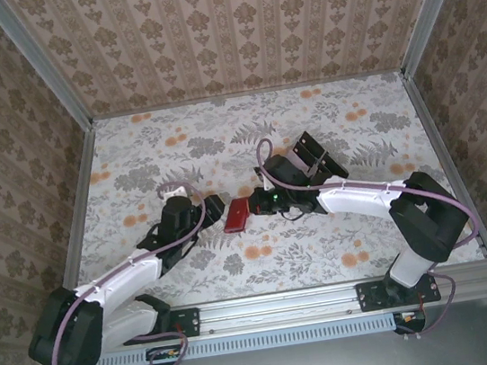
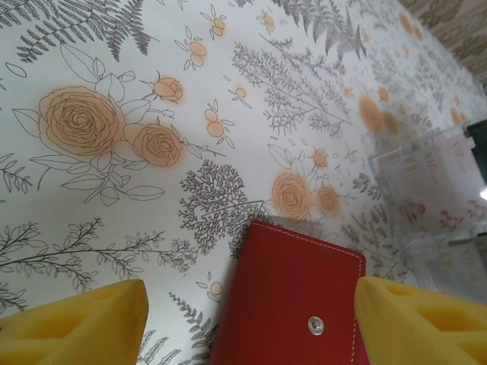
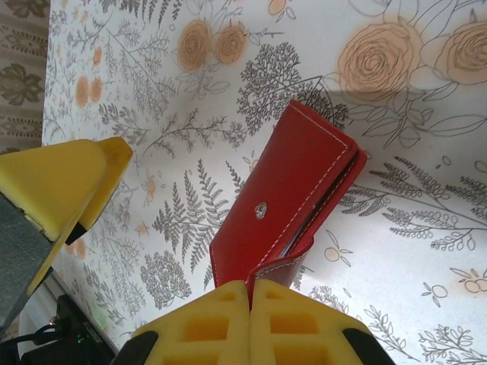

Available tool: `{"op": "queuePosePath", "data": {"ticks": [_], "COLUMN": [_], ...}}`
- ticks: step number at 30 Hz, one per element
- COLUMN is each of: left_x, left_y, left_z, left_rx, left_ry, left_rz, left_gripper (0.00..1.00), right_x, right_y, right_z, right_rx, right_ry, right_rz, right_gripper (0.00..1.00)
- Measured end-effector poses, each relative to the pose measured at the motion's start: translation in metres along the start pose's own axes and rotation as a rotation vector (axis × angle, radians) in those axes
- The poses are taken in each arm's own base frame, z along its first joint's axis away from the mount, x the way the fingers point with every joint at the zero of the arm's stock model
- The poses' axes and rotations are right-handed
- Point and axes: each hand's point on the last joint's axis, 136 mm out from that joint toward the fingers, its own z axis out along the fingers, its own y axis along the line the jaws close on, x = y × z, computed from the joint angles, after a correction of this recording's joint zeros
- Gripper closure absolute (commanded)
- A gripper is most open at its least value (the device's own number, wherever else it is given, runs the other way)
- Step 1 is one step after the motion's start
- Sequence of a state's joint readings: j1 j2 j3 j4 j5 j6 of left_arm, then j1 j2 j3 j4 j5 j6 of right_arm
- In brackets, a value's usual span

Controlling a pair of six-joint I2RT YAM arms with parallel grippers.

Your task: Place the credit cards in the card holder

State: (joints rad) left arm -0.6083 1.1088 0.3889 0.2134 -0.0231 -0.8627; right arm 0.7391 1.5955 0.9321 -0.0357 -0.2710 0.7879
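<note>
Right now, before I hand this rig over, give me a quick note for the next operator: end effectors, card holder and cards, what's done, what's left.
Left end effector: open, with a finger on either side of the card holder, not gripping it.
Right end effector: shut, apparently pinching one end of the holder.
Card holder: folded over, held up off the table between the two arms.
Credit cards: a dark edge shows inside the fold; how many are in, I cannot tell.
Left to do: open the holder, then put the cards in.

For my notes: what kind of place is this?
Probably a robot test booth: patterned walls on a metal frame, a floral table, left arm and right arm bolted to a rail.
</note>
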Motion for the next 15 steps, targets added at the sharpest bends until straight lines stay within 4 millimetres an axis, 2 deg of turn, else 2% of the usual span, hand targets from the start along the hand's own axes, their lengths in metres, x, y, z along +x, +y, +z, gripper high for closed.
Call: {"op": "queuePosePath", "data": {"ticks": [10,15], "left_x": [-0.003,0.008], "left_y": [-0.031,-0.031], "left_z": [0.005,0.013], "left_rx": [0.047,0.03], "left_ry": [0.04,0.084], "left_rz": [0.097,0.132], "left_gripper": [0.24,0.24], "right_x": [-0.005,-0.003], "right_y": [0.018,0.015], "right_z": [-0.021,-0.022], "right_rx": [-0.036,-0.022], "right_ry": [-0.03,-0.027], "right_rz": [-0.022,-0.023], "right_gripper": [1.0,1.0]}}
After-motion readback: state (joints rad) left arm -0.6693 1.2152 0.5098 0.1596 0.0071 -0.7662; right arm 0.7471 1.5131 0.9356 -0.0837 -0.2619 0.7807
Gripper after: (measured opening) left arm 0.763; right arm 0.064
